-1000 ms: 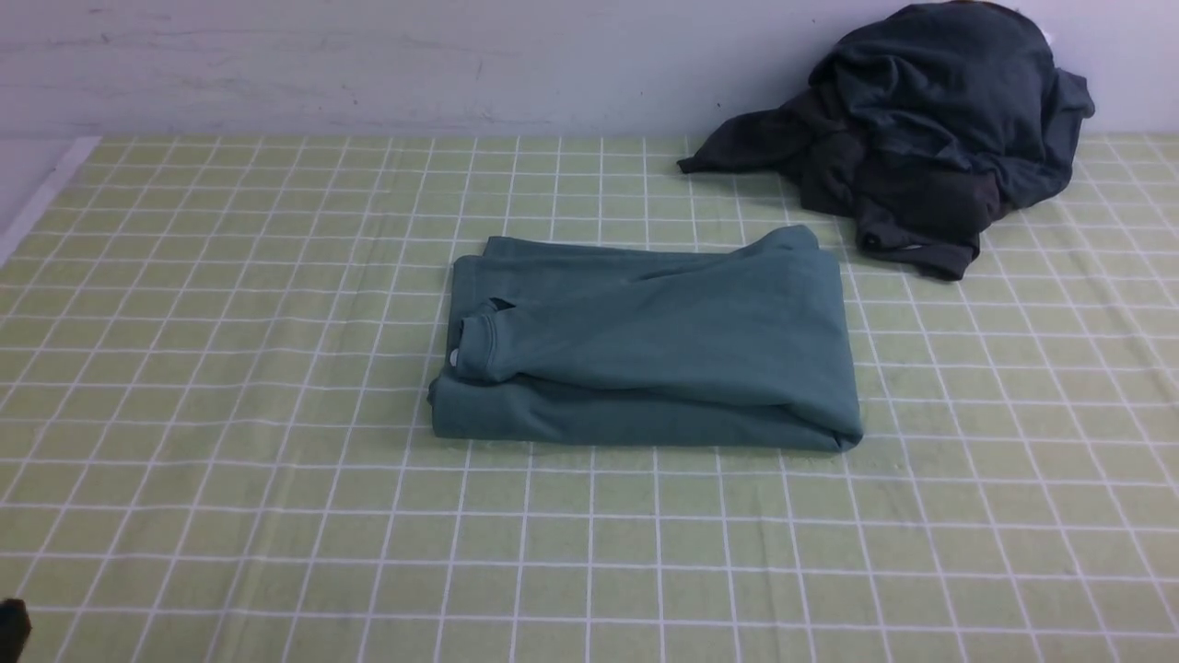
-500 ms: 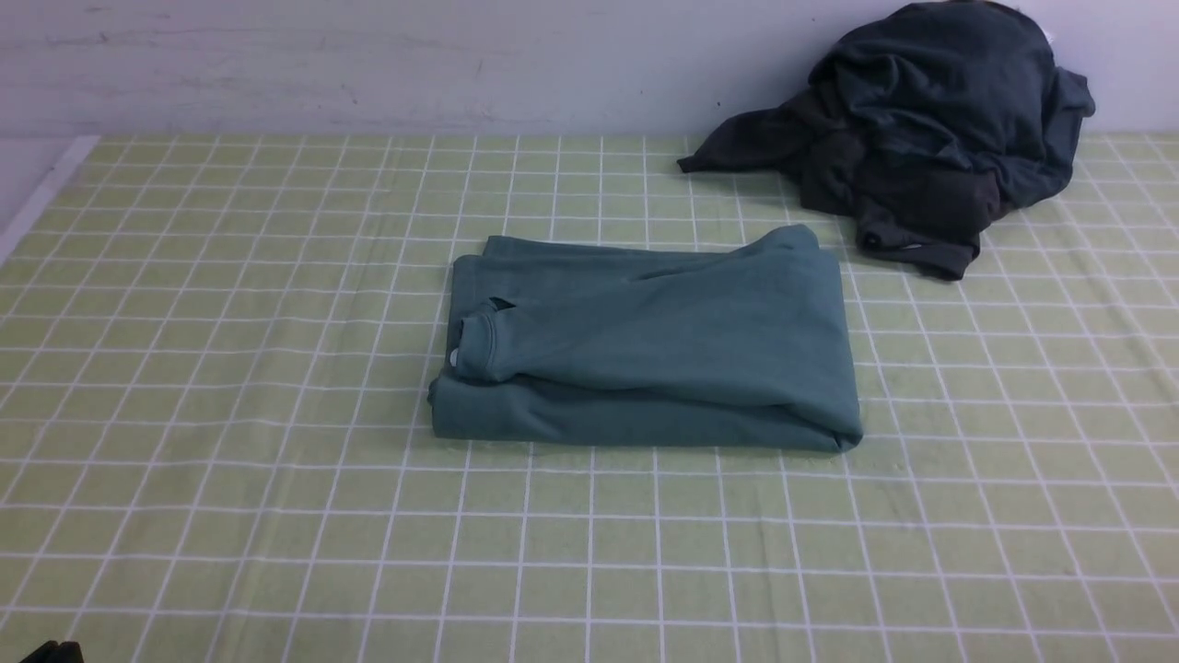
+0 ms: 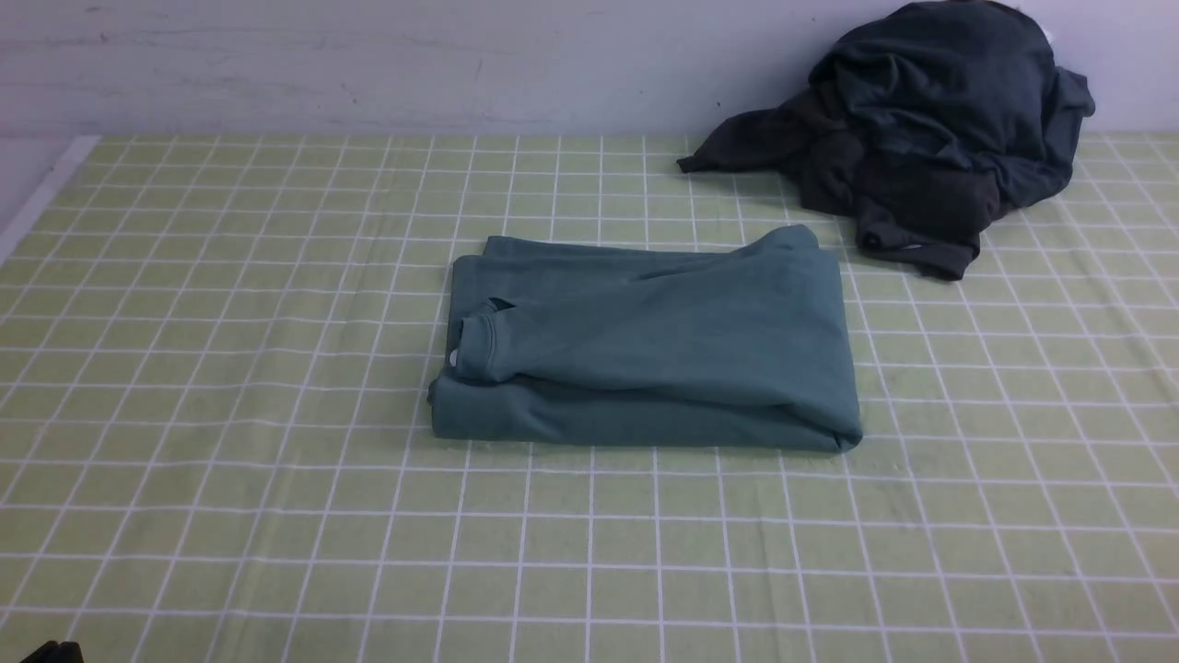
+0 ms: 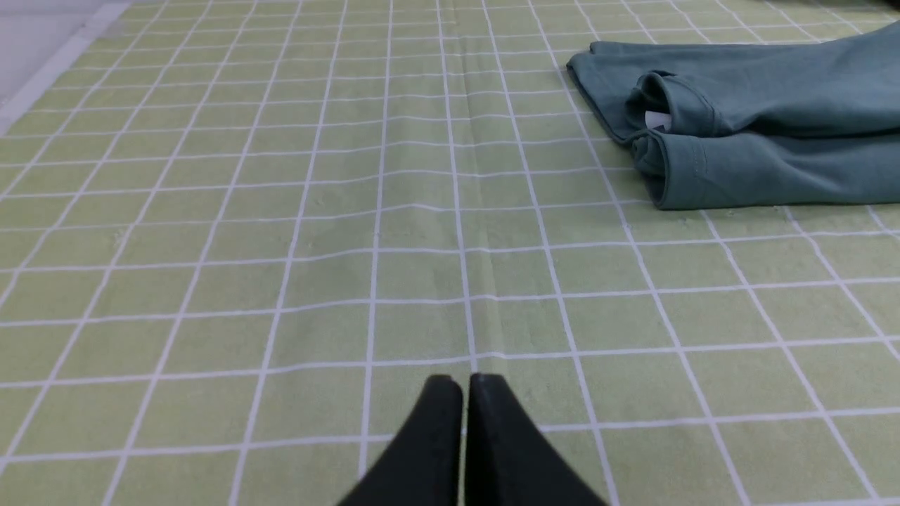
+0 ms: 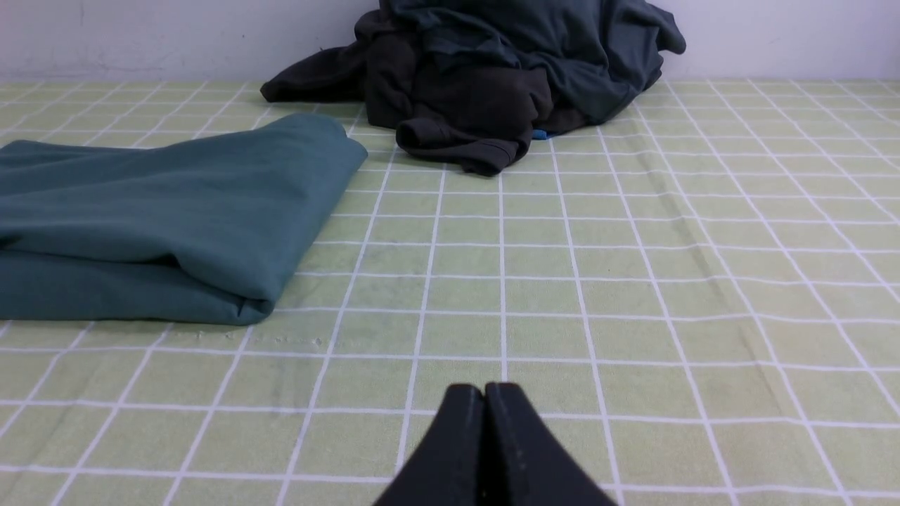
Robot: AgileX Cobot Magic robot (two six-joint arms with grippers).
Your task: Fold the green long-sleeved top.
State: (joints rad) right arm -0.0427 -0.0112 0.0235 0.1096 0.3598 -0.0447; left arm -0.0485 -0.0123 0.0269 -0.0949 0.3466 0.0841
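Observation:
The green long-sleeved top [image 3: 645, 345] lies folded in a thick rectangle at the middle of the checked cloth, its ribbed neck and white label at its left end. It also shows in the left wrist view [image 4: 745, 119] and in the right wrist view [image 5: 162, 218]. My left gripper [image 4: 465, 383] is shut and empty, low over the cloth, well short of the top's neck end; only a dark tip of it shows at the front view's bottom left corner [image 3: 51, 652]. My right gripper [image 5: 484, 390] is shut and empty, apart from the top's other end; it is out of the front view.
A dark charcoal-grey heap of clothes [image 3: 921, 129] lies at the back right against the wall, also in the right wrist view [image 5: 492, 70]. The yellow-green checked tablecloth [image 3: 230, 479] covers the table. Its left edge [image 3: 41, 198] shows at the far left.
The dark tip of my left gripper at the bottom left has sunk lower in the front view since a second ago. The top has not moved.

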